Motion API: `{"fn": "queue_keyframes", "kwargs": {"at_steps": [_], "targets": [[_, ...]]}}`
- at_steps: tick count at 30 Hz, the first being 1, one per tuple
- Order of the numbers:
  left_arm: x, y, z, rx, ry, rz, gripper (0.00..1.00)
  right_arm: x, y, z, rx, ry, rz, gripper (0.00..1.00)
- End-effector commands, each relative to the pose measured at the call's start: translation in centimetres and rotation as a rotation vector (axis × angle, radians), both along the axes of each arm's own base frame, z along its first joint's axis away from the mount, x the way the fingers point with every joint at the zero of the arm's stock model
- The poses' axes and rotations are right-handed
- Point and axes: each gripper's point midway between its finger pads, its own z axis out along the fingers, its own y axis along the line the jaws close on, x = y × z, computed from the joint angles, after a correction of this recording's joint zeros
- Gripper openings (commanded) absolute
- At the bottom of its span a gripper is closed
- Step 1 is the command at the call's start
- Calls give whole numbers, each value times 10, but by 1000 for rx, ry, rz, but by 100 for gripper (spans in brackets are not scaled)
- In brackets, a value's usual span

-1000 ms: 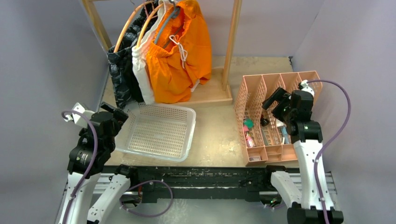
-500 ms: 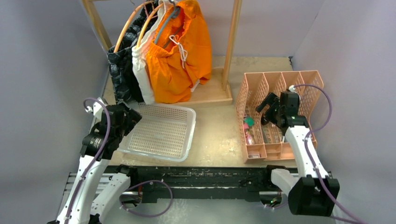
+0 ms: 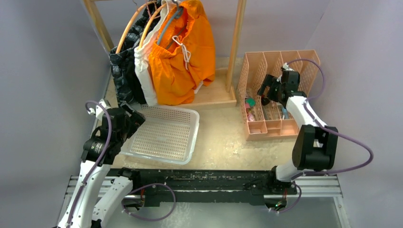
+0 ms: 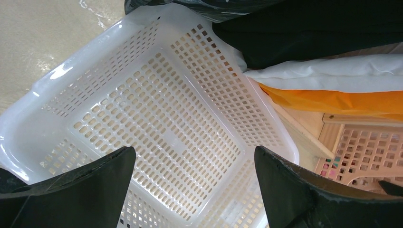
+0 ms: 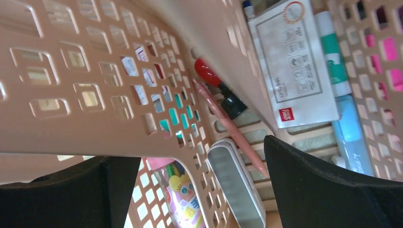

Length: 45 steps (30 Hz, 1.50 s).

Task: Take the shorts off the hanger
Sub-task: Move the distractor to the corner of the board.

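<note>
Top external, shorts point(image 3: 183, 61) hanging, left gripper point(image 4: 193, 156) released over basket point(image 4: 52, 83), right gripper point(image 5: 199, 159) released at organizer point(image 5: 95, 126)

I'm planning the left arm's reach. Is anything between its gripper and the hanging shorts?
Nothing upright that shows. The left gripper, jaws open, hovers over the left end of the white basket, which lies low on the table beneath the path. The camo shorts and black shorts hang just beyond its far rim, hems close to it.

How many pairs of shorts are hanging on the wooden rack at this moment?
4. From right to left in the top view: the orange pair, the white pair, the black pair, the camouflage pair. Others could hang hidden behind them.
</note>
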Motion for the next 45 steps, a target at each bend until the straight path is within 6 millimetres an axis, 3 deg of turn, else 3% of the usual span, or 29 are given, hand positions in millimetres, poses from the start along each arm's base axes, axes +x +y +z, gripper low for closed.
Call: {"fn": "queue_keyframes", "kwargs": {"at_steps": [1, 4, 6, 11, 18, 22, 26, 34, 38, 41, 45], "targets": [[6, -1, 10, -9, -50, -7, 95, 43, -13, 44, -149, -158, 64, 99], [6, -3, 11, -6, -46, -22, 95, 50, -13, 45, -157, -111, 90, 99], [6, -4, 12, -2, -47, -37, 95, 53, -11, 56, -146, -136, 88, 99], [2, -5, 17, -2, -46, -48, 95, 17, 7, 97, -40, -230, 76, 99], [-6, -5, 18, -23, -59, -49, 95, -70, 23, 71, 96, -110, 2, 99], [-4, -8, 18, -36, -64, -55, 95, -122, 20, 38, 208, 45, -220, 99], [-2, -12, 17, -52, -61, -62, 95, -156, 18, 21, 254, 139, -354, 99], [-11, -10, 16, -54, -54, -59, 95, -174, 54, 6, 399, 127, -206, 100], [-14, -4, 18, -36, -61, -40, 95, -165, 72, -2, 458, 116, -92, 99], [-13, -4, 19, -34, -64, -37, 95, -154, 61, -10, 382, 128, -92, 99], [-10, -7, 16, -40, -50, -46, 95, -134, 72, -11, 420, 73, -2, 99]]}}
